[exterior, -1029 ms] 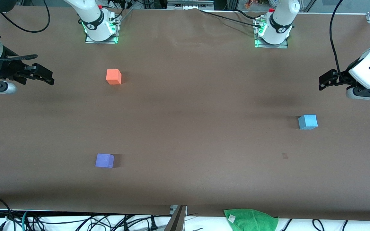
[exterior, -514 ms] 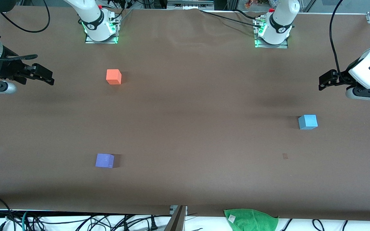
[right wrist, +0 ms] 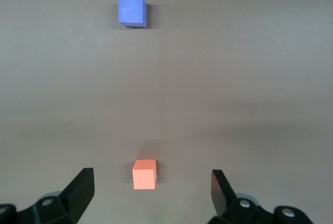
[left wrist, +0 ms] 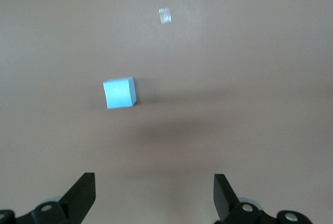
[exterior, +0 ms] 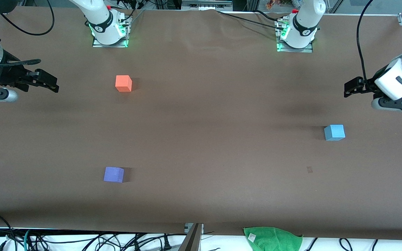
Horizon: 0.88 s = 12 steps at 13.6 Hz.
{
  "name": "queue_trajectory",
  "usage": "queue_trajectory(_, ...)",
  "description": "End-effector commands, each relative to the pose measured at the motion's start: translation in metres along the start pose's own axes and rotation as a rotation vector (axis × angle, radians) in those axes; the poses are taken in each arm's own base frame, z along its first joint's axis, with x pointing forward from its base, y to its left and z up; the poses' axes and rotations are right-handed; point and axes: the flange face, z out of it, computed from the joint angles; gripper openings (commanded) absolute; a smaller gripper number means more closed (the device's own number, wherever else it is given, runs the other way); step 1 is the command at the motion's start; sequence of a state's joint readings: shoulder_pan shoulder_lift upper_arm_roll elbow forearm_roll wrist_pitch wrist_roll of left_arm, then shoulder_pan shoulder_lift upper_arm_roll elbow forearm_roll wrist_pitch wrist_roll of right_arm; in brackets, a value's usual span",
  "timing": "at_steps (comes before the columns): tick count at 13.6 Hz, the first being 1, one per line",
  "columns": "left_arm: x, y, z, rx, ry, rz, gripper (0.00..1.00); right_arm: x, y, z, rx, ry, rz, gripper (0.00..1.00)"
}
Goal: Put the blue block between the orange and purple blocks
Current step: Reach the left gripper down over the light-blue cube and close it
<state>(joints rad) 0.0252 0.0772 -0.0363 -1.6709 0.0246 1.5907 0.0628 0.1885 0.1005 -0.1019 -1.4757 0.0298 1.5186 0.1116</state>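
Observation:
The light blue block (exterior: 334, 132) sits on the brown table toward the left arm's end; it also shows in the left wrist view (left wrist: 119, 93). The orange block (exterior: 123, 83) sits near the right arm's base, and the purple block (exterior: 113, 174) lies nearer the front camera. Both show in the right wrist view, orange (right wrist: 144, 174) and purple (right wrist: 131, 11). My left gripper (exterior: 349, 89) is open and empty, up in the air near the blue block; its jaws stand wide apart (left wrist: 153, 195). My right gripper (exterior: 49, 83) is open and empty, waiting at the table's end (right wrist: 152, 195).
A green cloth (exterior: 272, 238) lies at the table's front edge. A small pale mark (exterior: 309, 169) is on the table near the blue block. Cables hang along the front edge.
My left gripper has shifted slightly, a little down in the front view and toward the table's middle. The right arm and the three blocks have not moved.

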Motion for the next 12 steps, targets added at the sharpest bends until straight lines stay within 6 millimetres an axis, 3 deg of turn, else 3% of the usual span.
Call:
queue_trajectory(1,0.017,-0.045,0.032,0.004,-0.068,-0.066,1.00,-0.001,0.000,-0.003,-0.006,-0.005,-0.006,0.99)
queue_trajectory(3,0.041,-0.063,0.073,0.048,-0.087,-0.071,1.00,-0.001,0.001,-0.003,-0.006,-0.005,-0.005,0.99)
queue_trajectory(7,0.081,-0.071,0.143,0.076,-0.059,-0.052,1.00,-0.001,0.000,-0.003,-0.006,-0.005,-0.007,0.99)
queue_trajectory(10,0.082,-0.073,0.183,0.074,-0.050,-0.043,1.00,-0.001,0.000,-0.003,-0.006,-0.005,-0.007,0.99)
queue_trajectory(12,0.075,-0.072,0.223,0.069,-0.025,0.018,1.00,-0.001,0.000,-0.003,-0.006,-0.005,-0.007,0.99)
